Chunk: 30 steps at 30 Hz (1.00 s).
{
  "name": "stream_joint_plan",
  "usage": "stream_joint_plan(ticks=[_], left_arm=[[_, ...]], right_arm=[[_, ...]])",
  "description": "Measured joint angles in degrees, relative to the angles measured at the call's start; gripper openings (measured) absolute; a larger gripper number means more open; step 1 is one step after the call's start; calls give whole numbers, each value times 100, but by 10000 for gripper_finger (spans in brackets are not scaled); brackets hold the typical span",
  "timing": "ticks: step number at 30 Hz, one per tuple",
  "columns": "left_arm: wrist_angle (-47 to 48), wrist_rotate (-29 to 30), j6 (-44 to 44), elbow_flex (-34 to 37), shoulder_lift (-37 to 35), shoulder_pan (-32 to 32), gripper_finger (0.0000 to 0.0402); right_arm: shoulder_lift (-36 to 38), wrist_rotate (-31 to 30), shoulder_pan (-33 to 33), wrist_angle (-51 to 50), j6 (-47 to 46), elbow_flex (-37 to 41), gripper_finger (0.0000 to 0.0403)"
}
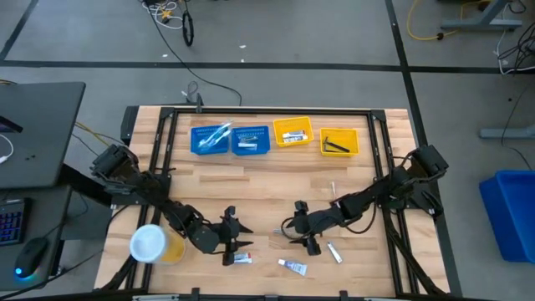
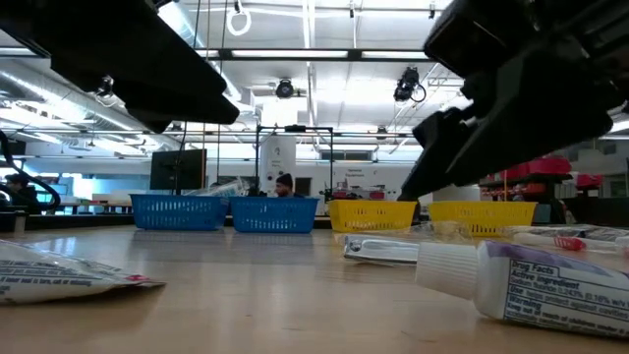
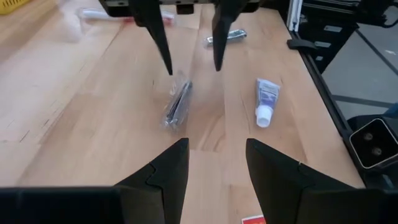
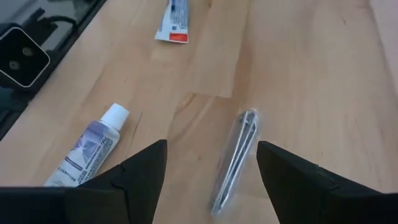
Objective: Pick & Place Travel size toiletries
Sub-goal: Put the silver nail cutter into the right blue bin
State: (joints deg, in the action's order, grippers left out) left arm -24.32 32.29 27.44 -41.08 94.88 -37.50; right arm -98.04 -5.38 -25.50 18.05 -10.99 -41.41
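The open right gripper (image 4: 211,171) at the bottom of its wrist view hovers over a wrapped pair of tweezers, ready to grab it, while the left gripper (image 1: 232,237) waits open nearby.

Four trays (image 1: 273,138) sitting along the table's (image 1: 209,188) far edge, wrapped tweezers (image 1: 276,232) lying between both grippers, tubes (image 1: 292,267) lying nearer the front edge
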Motion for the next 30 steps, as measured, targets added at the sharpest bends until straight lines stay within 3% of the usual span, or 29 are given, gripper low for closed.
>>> stream_joint_plan(ticks=[6, 21, 30], left_arm=[[0, -11, 0, 0, 0, 9, 169], [34, 6, -1, 2, -1, 9, 169], [46, 7, -2, 2, -1, 9, 169]], right_arm=[[0, -1, -2, -986, 13, -482, 266], [-703, -300, -57, -973, -56, -498, 249], [-715, -452, 22, -1013, -378, -498, 190]])
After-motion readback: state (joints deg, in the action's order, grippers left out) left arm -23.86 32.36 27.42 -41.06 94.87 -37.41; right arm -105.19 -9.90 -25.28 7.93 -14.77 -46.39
